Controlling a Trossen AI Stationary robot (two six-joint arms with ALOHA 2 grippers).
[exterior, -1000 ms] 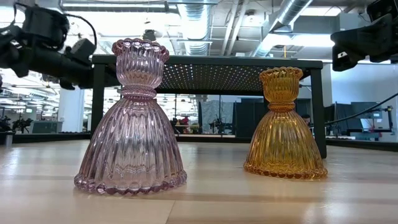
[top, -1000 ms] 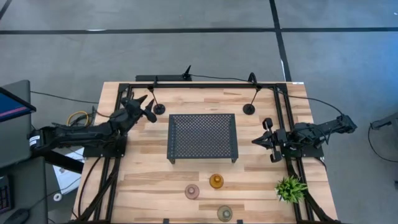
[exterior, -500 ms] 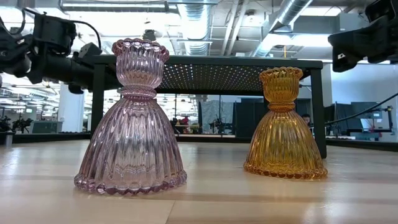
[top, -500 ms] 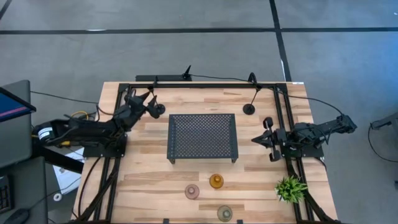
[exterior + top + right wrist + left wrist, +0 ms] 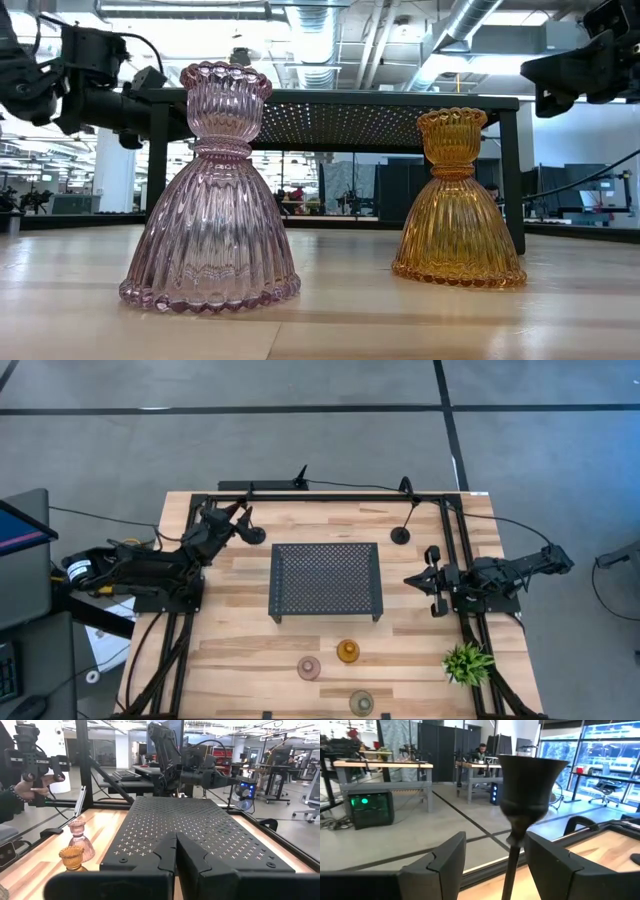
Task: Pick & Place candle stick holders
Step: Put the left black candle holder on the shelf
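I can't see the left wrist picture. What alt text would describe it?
The left pincer is open around the thin stem of a black candle stick holder, whose cup top rises between its two dark fingers. Behind is a workshop with benches and a grey floor.

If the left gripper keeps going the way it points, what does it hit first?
Most likely the stem of the black candle stick holder, which stands between the open fingers of the left gripper; exact depth is unclear.

Left end effector advanced — straddling black holder.
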